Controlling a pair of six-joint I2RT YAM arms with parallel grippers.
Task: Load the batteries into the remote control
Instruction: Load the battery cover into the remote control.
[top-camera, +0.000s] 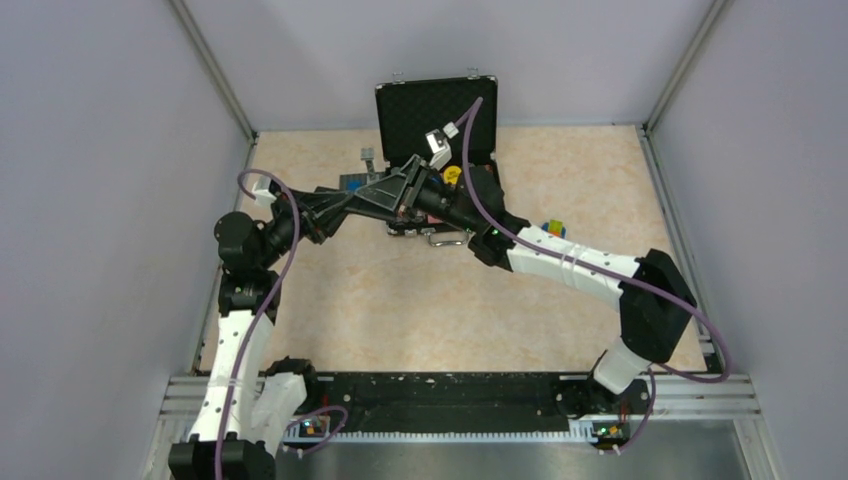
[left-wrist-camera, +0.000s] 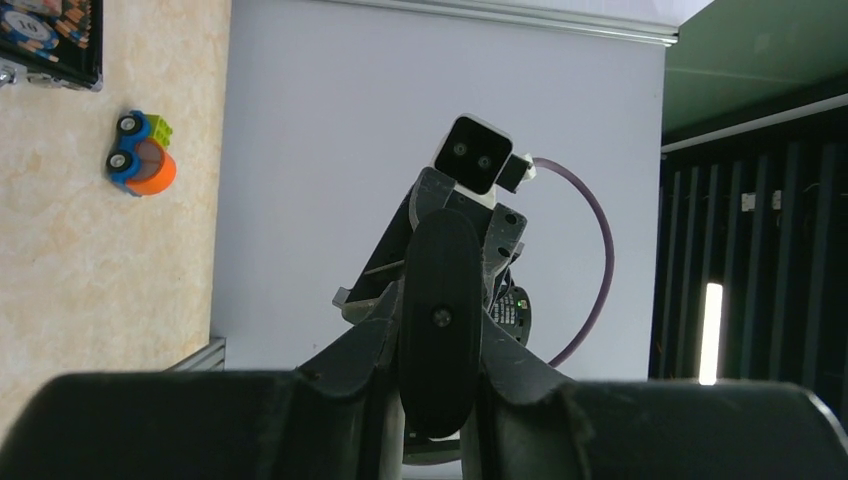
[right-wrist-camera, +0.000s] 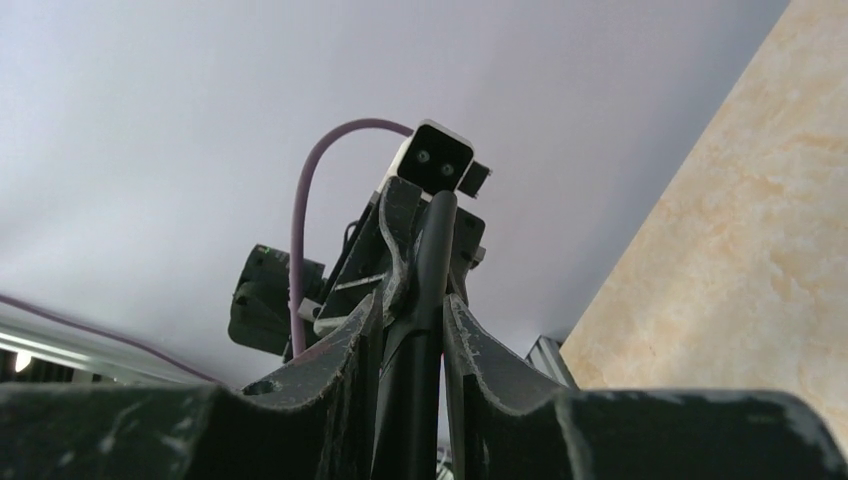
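Observation:
The remote control is a slim black bar held in the air between both grippers, at the left edge of the open case. My left gripper is shut on one end of it, its flat side with a small screw facing the camera. My right gripper is shut on the other end, seen edge-on. In the top view the two grippers meet above the table, and the remote is mostly hidden between them. The batteries are not in view.
An open black case stands at the back, and its corner shows in the left wrist view. A blue and orange toy car lies on the table. It sits by the right arm. Grey walls surround the table.

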